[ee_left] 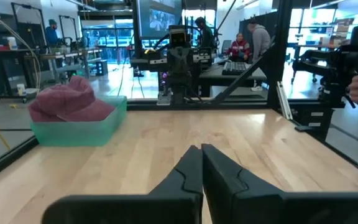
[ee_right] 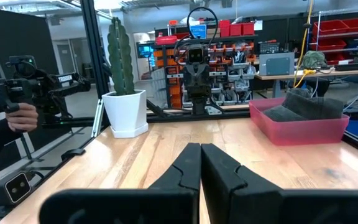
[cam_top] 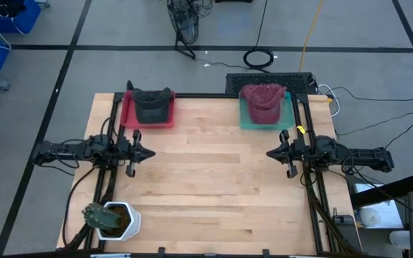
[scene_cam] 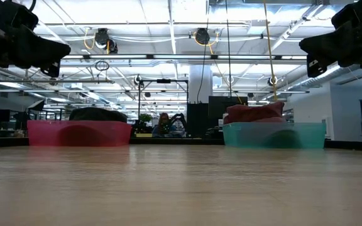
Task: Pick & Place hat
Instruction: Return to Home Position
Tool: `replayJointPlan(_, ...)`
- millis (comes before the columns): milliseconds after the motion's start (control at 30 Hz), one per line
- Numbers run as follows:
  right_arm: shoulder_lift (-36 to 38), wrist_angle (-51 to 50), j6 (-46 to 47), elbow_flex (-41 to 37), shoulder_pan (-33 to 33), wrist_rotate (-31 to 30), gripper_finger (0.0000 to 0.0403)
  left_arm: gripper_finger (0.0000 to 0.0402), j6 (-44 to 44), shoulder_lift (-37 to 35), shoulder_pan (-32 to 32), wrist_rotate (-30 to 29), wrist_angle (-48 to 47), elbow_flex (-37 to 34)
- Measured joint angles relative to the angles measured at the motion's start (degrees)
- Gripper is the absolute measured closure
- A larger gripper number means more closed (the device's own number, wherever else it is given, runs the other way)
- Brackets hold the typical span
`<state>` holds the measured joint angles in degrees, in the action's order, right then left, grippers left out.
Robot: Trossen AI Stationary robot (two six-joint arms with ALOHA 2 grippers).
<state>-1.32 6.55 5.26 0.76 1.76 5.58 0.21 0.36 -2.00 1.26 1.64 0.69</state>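
Wood bench (cam_top: 214, 186), open lab floor all round.

Both caps are binned. The black cap (cam_top: 153, 104) sits in the red bin (cam_top: 127, 120) at the far-left corner. The red cap (cam_top: 264, 102) sits in the green bin (cam_top: 244, 123) at the far-right corner. Low view shows each crown standing proud of its bin rim. I can't call the brim direction on either one.

Left fingers (ee_left: 188, 177) are pressed together with nothing between them. Right fingers (ee_right: 188, 165) are the same, closed on air.

From above, the left arm is at the left edge, mid-depth, with its tips pointing inward across the bench. The right arm mirrors it at the right edge, so the two sets of tips face each other across bare wood. Low view has both hanging high, well clear of the surface.

Relation that matters: neither bin is on a finger axis. Each lies off to the side of its arm, toward the far edge. The left arm is nearer the red bin and the right arm nearer the green bin, close to them but not touching. Each wrist camera looks across at the opposite bin.

My read is that placement is done and only parking is left. Both arms look at or near rest pose. Any small retract should run away from the bins, so snag risk looks low.

The cactus pot (cam_top: 117, 221) is at the near-left corner, well apart from the left arm's tips.
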Motion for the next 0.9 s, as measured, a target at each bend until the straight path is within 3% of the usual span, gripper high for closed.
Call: replayJointPlan(900, 0.00, -0.39, 0.02, 0.02, 0.00, 0.20, 0.0403, 0.0399, 0.61, 0.00, 0.04, 0.10, -0.12, 0.00)
